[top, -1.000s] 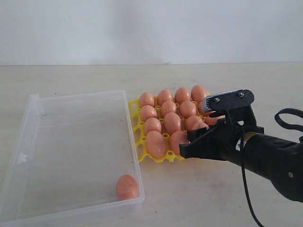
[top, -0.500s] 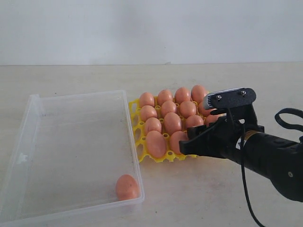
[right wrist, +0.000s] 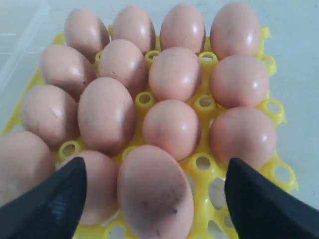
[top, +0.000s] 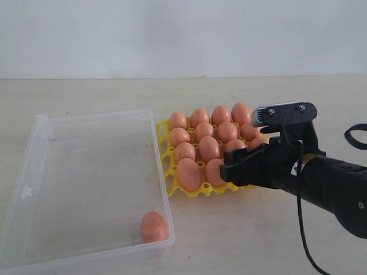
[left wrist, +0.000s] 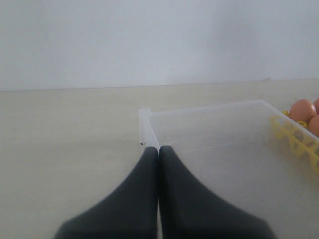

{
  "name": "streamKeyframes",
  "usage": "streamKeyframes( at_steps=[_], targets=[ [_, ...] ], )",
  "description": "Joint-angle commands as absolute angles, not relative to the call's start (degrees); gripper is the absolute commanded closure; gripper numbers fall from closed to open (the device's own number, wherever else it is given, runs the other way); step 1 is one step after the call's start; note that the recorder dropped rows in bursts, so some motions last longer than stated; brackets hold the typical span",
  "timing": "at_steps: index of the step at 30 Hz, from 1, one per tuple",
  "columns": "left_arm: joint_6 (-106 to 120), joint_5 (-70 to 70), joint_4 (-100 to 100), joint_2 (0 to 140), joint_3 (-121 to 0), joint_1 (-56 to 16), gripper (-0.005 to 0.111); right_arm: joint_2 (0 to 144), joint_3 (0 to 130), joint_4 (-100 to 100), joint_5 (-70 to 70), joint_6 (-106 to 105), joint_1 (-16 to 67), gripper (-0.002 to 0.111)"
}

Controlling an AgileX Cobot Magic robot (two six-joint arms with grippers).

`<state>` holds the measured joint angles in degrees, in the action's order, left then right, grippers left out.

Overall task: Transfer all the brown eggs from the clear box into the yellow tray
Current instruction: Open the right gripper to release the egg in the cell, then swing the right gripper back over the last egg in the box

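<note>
One brown egg [top: 154,226] lies in the near right corner of the clear box [top: 34,172]. The yellow tray [top: 173,184] beside the box holds several brown eggs [top: 208,148] in its cups. My right gripper [top: 232,174] hovers over the tray's near right side, open, its fingers [right wrist: 251,204] apart on either side of a speckled egg [right wrist: 154,191] that rests in a cup, clear of both. In the left wrist view my left gripper [left wrist: 159,150] is shut with nothing in it, just before a corner of the box [left wrist: 147,129].
The beige table [top: 241,240] meets a white wall [top: 183,34] behind. A black cable [top: 356,137] loops beside the right arm. The yellow tray's edge [left wrist: 294,142] and an egg [left wrist: 302,109] show at the far side of the left wrist view.
My right gripper has risen slightly over the tray's near right side. The egg at my right gripper has gone down into the tray; the other eggs and the box have not moved.
</note>
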<state>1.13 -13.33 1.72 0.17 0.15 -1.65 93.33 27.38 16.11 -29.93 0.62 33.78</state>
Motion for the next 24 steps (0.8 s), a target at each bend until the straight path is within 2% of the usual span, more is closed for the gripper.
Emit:
streamKeyframes(
  at_steps=[1, 9, 15, 24],
  targets=[
    [1.16, -13.37, 2.03, 0.00, 0.00, -1.88, 0.111, 87.79, 27.54, 19.75, -27.48, -4.36, 33.84, 0.035],
    [1.16, -13.37, 2.03, 0.00, 0.00, -1.88, 0.111, 77.59, 27.85, 24.96, -17.32, -12.69, 33.84, 0.035],
    [1.16, -13.37, 2.03, 0.00, 0.00, -1.88, 0.111, 75.41, 38.00, 18.33, 8.48, -13.24, 34.58, 0.045],
    [1.16, -13.37, 2.03, 0.00, 0.00, -1.88, 0.111, 82.53, 59.44, 10.71, 29.71, -11.42, 47.79, 0.045]
  ],
)
